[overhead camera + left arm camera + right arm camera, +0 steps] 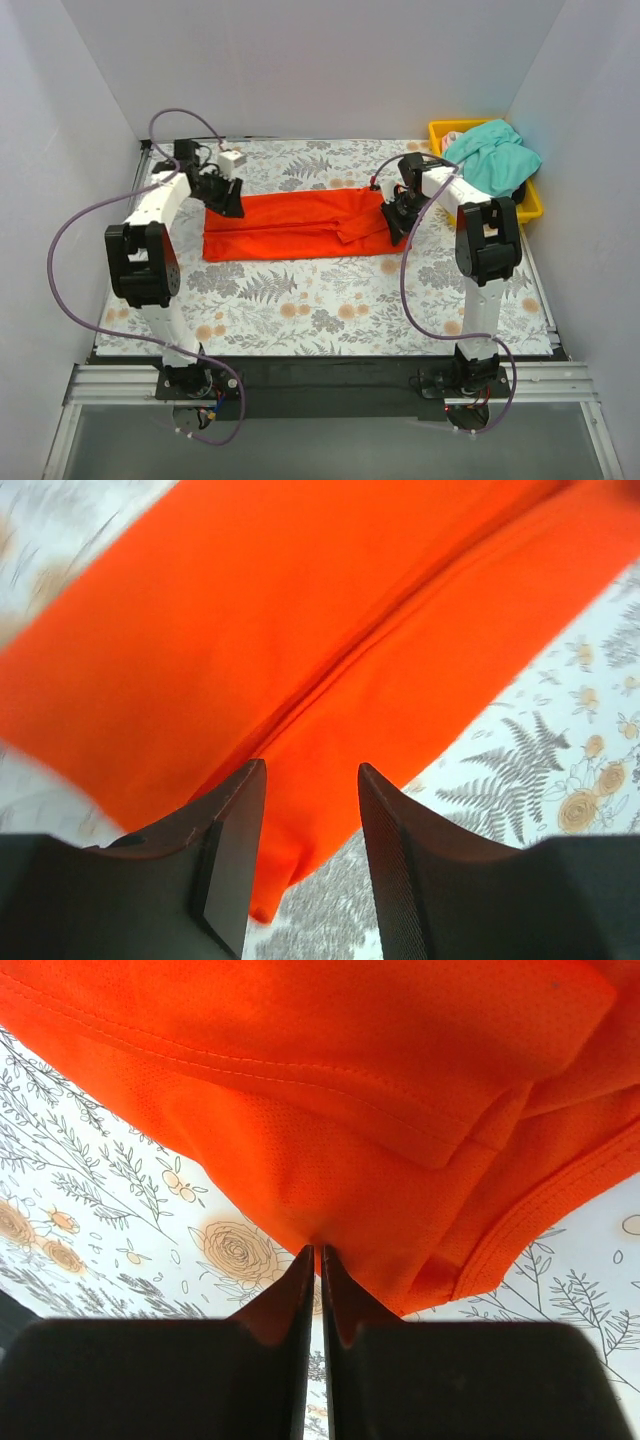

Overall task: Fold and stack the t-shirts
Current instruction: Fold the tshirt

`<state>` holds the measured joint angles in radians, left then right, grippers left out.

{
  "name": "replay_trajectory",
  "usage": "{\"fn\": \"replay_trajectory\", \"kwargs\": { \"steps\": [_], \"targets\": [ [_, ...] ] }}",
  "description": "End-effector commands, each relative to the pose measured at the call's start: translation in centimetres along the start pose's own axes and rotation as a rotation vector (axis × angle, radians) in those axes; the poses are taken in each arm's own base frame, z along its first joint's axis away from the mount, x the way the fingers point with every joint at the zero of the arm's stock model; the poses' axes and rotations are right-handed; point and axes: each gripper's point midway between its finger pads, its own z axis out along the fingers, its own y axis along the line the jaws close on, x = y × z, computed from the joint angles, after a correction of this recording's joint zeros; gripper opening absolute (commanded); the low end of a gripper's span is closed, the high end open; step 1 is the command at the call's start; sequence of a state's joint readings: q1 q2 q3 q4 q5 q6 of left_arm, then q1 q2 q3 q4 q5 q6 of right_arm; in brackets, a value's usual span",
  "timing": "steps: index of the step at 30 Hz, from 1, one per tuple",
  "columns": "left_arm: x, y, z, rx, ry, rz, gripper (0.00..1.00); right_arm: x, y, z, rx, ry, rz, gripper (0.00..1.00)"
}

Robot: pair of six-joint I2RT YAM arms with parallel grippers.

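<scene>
Okay, your plain orange-red cloth t-shirt (pixel 290 225) lies folded into a long flat band across the middle of the floral-print table cover (pixel 320 300). Your left gripper (pixel 310 770) is over its left end, fingers spread apart with nothing clamped between them. Your right gripper (pixel 318 1250) is at the right end, fingers pressed together pinching the shirt's lower edge, while the crumpled teal-green cloth t-shirt (pixel 490 155) sits bunched on the yellow plastic bin (pixel 440 128) in the far right corner.
</scene>
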<state>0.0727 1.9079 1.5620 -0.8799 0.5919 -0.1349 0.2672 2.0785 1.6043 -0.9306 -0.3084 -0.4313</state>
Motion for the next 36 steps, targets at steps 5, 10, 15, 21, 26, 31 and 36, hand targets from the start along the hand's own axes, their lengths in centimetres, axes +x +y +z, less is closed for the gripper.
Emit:
{"fn": "replay_trajectory", "kwargs": {
  "steps": [5, 10, 15, 21, 26, 31, 36],
  "targets": [
    [-5.0, -14.2, 5.6, 0.181, -0.245, 0.764, 0.48, -0.6, 0.0, -1.9, -0.038, -0.083, 0.093, 0.11],
    [-7.3, -18.7, 9.4, 0.201, -0.387, 1.062, 0.51, 0.2, 0.2, -0.9, -0.066, -0.062, 0.15, 0.11],
    [-8.6, -20.6, 12.0, 0.147, -0.543, 1.281, 0.51, -0.2, -0.4, -0.8, -0.067, -0.069, 0.189, 0.1],
    [-7.4, -23.1, 13.9, 0.157, -0.638, 1.486, 0.5, -0.1, -0.4, -0.4, -0.079, -0.061, 0.207, 0.09],
    [-6.6, -24.3, 15.4, 0.142, -0.677, 1.579, 0.5, 0.0, -0.4, -0.3, -0.089, -0.058, 0.218, 0.09],
    [-5.2, -25.0, 16.6, 0.154, -0.673, 1.632, 0.5, 0.0, -0.5, -0.3, -0.086, -0.059, 0.22, 0.08],
    [-5.1, -25.7, 17.5, 0.128, -0.695, 1.66, 0.5, 0.2, -0.7, -0.4, -0.084, -0.055, 0.225, 0.08]
  ]
}}
